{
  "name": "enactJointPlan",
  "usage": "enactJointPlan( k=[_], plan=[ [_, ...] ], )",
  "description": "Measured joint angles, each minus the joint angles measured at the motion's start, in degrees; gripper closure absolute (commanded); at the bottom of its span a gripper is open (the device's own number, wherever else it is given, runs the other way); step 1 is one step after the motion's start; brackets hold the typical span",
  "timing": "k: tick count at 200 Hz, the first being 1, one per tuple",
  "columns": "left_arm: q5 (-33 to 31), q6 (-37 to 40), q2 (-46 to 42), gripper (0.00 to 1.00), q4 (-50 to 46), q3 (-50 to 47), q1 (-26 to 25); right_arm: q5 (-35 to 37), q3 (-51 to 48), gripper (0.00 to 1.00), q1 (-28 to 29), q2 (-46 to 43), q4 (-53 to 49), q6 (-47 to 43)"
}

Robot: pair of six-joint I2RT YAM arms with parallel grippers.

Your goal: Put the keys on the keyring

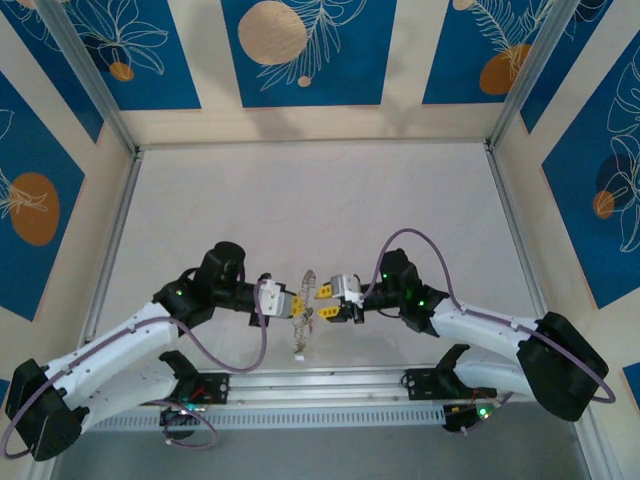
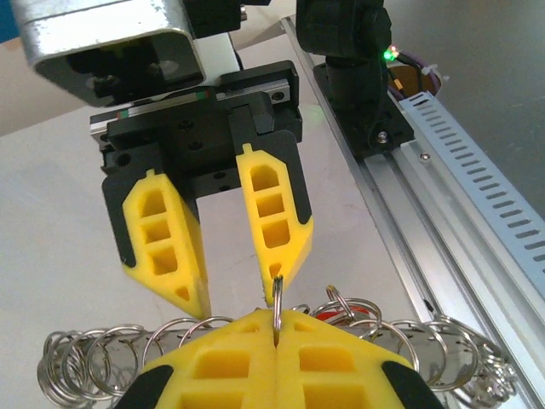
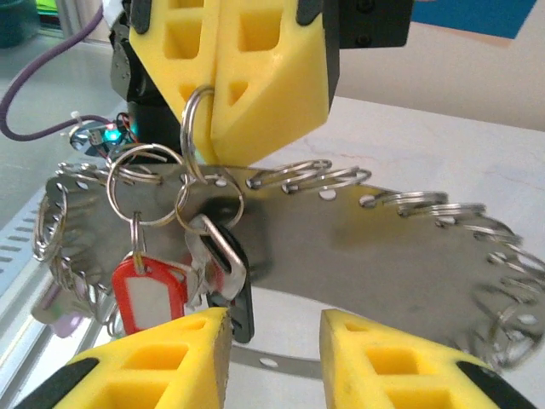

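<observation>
Keyring point(image 3: 366, 247): a broad grey metal band bent into a loop, with small split rings along its edges. It is held off the table point(image 1: 300, 200) at near centre, between the two arms. Left gripper point(image 3: 213, 145) is fully closed, pinching one split ring point(image 3: 192, 119) at the band's upper edge. Below it hang the red-tagged key point(image 3: 149, 298) and the black-tagged key point(image 3: 241, 294), linked through further rings. Right gripper point(image 3: 272, 328) is partly open and empty, its fingers just beneath the hanging keys. Judgement: these two keys look chained to the pinched ring. Whether that ring passes through the band, or more keys remain, cannot be told.
</observation>
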Motion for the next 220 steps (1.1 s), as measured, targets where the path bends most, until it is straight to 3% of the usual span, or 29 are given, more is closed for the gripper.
enactJointPlan(
  k=[69, 144, 176, 220],
  plan=[
    [-0.02, -0.07, 0.07, 1.00, 0.00, 0.13, 0.00, -3.52, 1.53, 0.64, 3.28, 4.44, 2.05, 1.49],
    [-0.68, -0.07, 0.07, 1.00, 0.09, 0.13, 0.00, -1.53, 1.38, 0.93, 4.98, 7.61, 8.02, 6.03],
    [-1.68, -0.07, 0.07, 1.00, 0.02, 0.13, 0.00, -0.04, 1.11, 1.00, 4.46, 5.70, 6.23, 5.99],
    [-4.42, -0.07, 0.13, 1.00, -0.07, 0.20, 0.00, 2.32, 1.09, 1.00, 1.84, -1.53, 0.85, 5.16]
  ],
)
